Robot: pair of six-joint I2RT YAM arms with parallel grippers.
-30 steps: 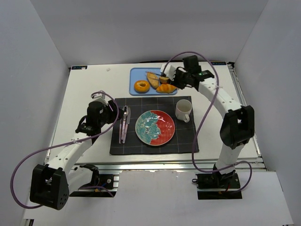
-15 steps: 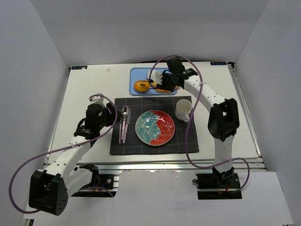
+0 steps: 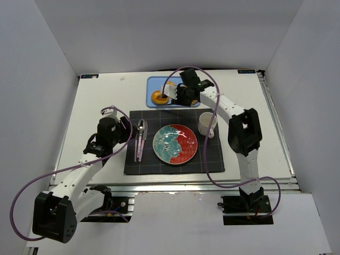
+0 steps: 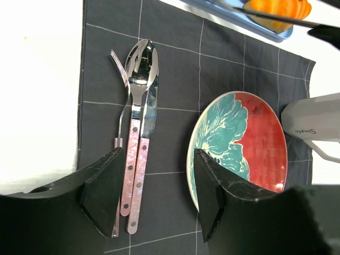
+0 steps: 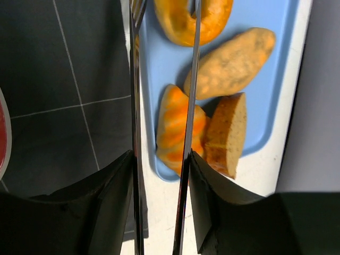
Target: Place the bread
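Several breads lie on a blue tray [image 5: 295,32]: a ring-shaped bun [image 5: 212,16], an oval roll [image 5: 234,61], an orange croissant [image 5: 172,125] and a cut slice [image 5: 228,133]. My right gripper [image 5: 161,159] is shut on metal tongs [image 5: 133,106], whose two blades stand apart and run out above the croissant and the ring bun. No bread is clamped between them. From above, the right gripper [image 3: 179,94] hides most of the tray [image 3: 153,83]; only the ring bun [image 3: 157,97] and bits of other breads show. My left gripper [image 4: 159,175] hangs open over the dark placemat [image 4: 175,69].
A red and teal plate [image 3: 175,143] sits mid-placemat, with a white cup [image 3: 207,125] to its right. To the plate's left lie a pink-handled fork, spoon and knife [image 4: 139,122], just ahead of the left fingers. White walls enclose the table on three sides.
The right arm has swung left along the tray, from its right end to over its middle, now hiding most breads from above. The left arm barely shifted.
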